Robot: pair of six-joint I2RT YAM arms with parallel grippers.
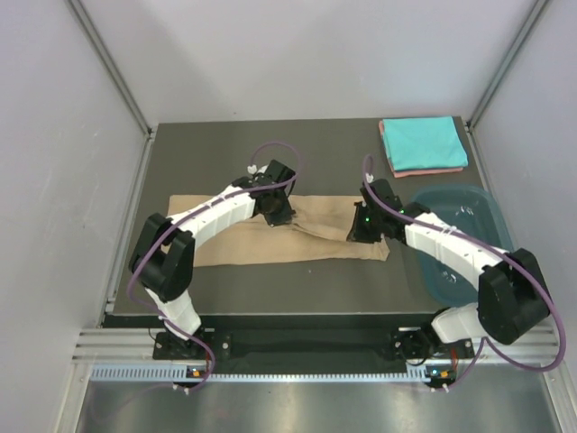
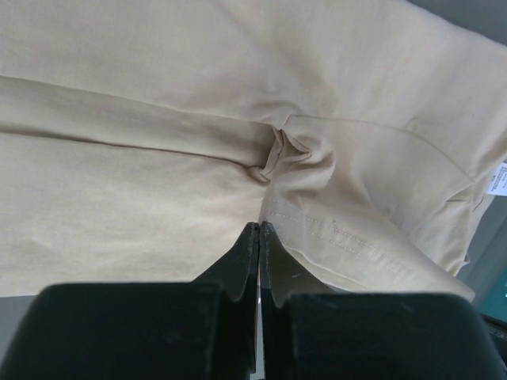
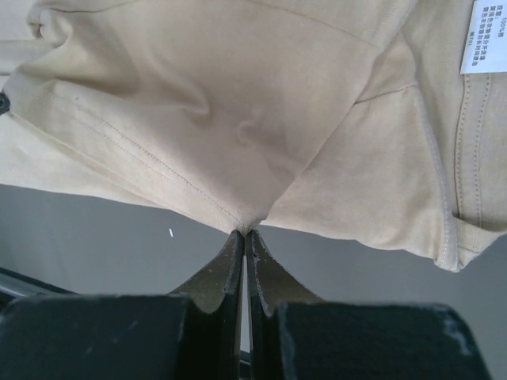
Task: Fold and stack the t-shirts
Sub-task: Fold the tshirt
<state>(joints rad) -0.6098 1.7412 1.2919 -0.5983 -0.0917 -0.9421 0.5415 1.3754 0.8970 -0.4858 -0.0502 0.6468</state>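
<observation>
On the tan t-shirt [image 3: 238, 103], a white label [image 3: 483, 36] carries possibly Chinese print

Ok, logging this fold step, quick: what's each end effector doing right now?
Left end effector: shut, tips at the hem of the tan t-shirt; grip unclear.
Right end effector: shut, pinching a fold of the tan t-shirt.

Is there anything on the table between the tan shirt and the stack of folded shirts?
Nothing visible. The table between the tan shirt and the stack is bare. The tub sits to the right, nearer than the stack, beside that path.
</observation>
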